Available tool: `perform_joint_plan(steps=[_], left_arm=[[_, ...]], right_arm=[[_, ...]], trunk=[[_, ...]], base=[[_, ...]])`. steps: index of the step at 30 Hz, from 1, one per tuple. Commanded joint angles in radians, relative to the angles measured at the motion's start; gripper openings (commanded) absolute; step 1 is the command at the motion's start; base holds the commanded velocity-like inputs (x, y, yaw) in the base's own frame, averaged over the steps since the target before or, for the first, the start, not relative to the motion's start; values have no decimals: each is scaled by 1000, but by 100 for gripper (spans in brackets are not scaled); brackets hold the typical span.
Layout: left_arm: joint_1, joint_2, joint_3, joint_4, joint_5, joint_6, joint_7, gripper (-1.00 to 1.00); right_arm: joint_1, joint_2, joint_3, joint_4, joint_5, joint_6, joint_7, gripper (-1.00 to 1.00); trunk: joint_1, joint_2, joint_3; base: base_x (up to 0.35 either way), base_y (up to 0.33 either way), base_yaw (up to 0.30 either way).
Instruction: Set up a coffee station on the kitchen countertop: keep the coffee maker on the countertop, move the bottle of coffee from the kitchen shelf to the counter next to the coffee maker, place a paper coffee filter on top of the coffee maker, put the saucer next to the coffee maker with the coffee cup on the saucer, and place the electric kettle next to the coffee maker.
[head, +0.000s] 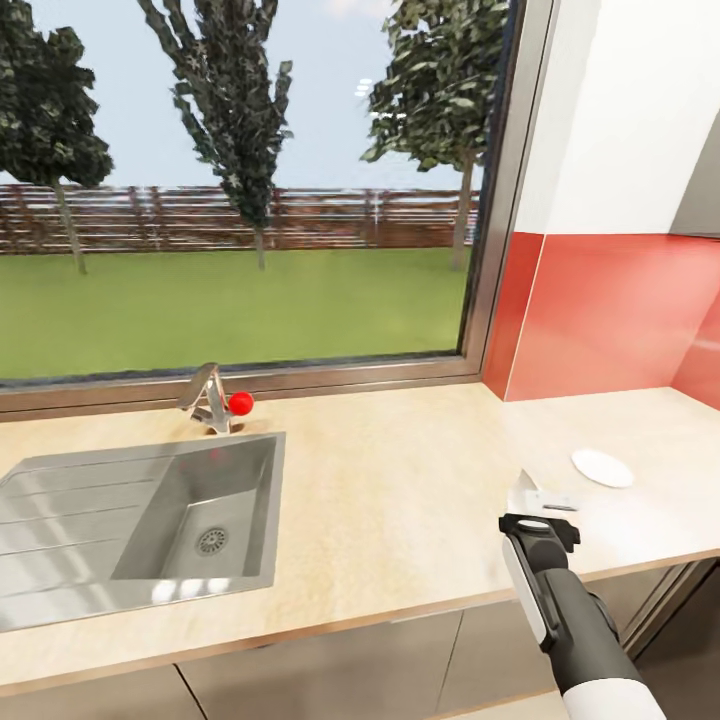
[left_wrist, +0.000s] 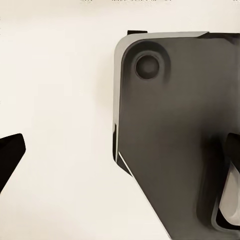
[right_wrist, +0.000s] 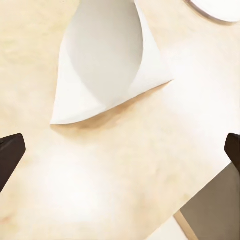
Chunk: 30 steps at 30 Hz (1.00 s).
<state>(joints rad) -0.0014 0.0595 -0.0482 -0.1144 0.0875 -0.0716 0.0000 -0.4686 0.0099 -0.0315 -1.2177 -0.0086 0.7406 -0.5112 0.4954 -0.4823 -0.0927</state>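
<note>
Surface (head: 400, 500) of pale beige stone is running under a wide window (head: 240, 180), carrying a steel sink (head: 140, 520) with faucet (head: 208, 398), and meeting a red backsplash (head: 610, 310). Paper coffee filter (right_wrist: 107, 60), a white folded cone, is lying on its side on the surface just ahead of the right gripper (right_wrist: 120, 150), whose jaws are standing wide apart and empty, with the white saucer (head: 602, 467) lying near beyond. Left gripper (left_wrist: 120, 150) is hanging with jaws spread too, facing a dark grey shape that is too close to make out.

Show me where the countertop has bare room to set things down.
Widest bare patch of countertop: between the sink and the paper coffee filter. Another strip runs under the red backsplash, behind the saucer. Crowded spot: filter, saucer and right end effector near the front edge.
</note>
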Motion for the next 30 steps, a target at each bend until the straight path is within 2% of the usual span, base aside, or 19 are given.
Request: perform_joint_plan(steps=[1,7,18,30], left_arm=[[0,0,-5,-1,9,-2,0,100],[0,-1,-5,-1,9,-2,0,100],[0,-7,-5,1,9,-2,0,100],[0,-7,-5,1,8,-2,0,100]], right_arm=[[-1,1,-1,-1,-1,5,-3,100],[-1,1,-1,-1,-1,5,-3,100],[-1,-1,-1,-2,-1,5,-3,100],[-1,-1,-1,-2,-1,5,-4,100]], trunk=[[1,-2,-2],[1,-2,-2],[1,-2,-2],[1,-2,-11]], base=[[116,0,0],[178,0,0],[18,0,-4],[80,0,-117]])
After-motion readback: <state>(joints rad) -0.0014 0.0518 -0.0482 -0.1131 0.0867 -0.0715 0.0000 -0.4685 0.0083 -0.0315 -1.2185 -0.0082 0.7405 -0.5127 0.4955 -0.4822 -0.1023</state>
